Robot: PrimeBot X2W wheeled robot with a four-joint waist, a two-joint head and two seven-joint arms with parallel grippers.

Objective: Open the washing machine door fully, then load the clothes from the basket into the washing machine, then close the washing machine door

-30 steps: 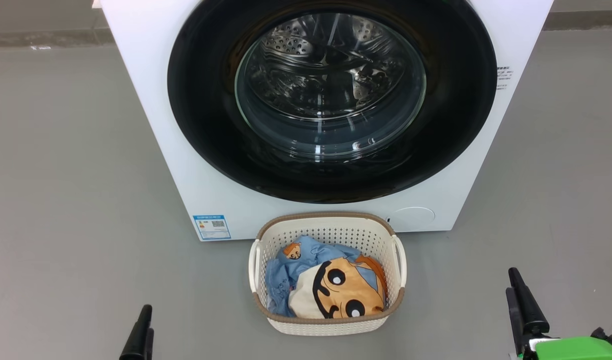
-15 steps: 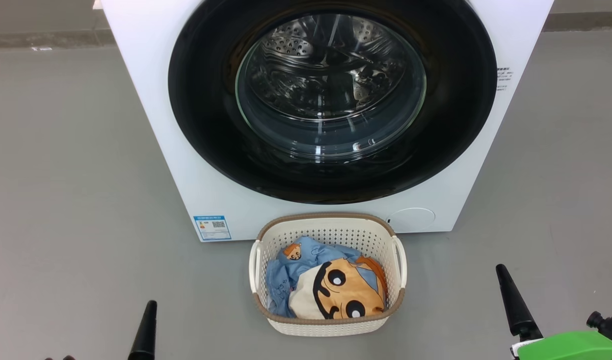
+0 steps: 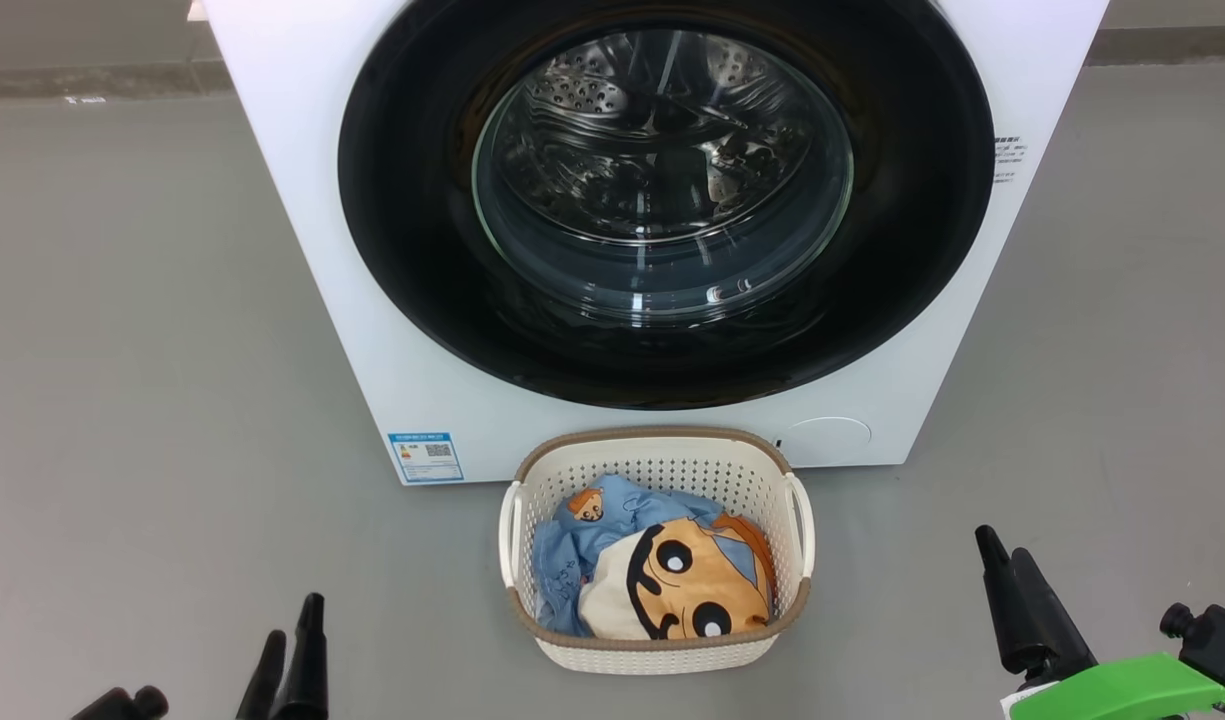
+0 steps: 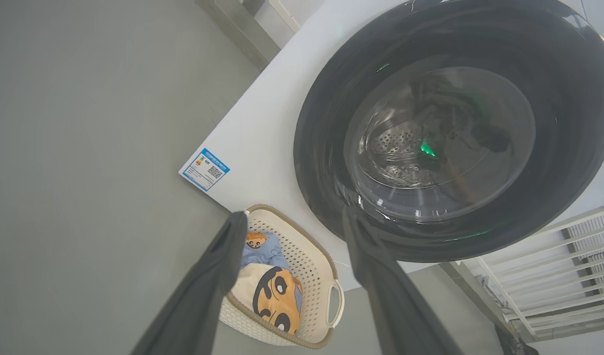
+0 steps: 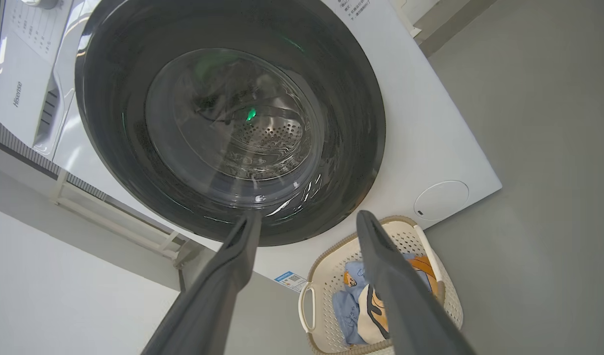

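Below the shut black-ringed glass door [image 3: 402, 200], the cream perforated basket [image 3: 662, 655] may block its swing; left gripper [image 3: 292, 620], right gripper [image 3: 1000, 545] gape.

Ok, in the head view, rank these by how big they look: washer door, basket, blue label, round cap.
1. washing machine door, by far the largest, though its top is cut off by the picture's edge.
2. basket.
3. blue label and round cap: they look about alike, so they are not ranked.
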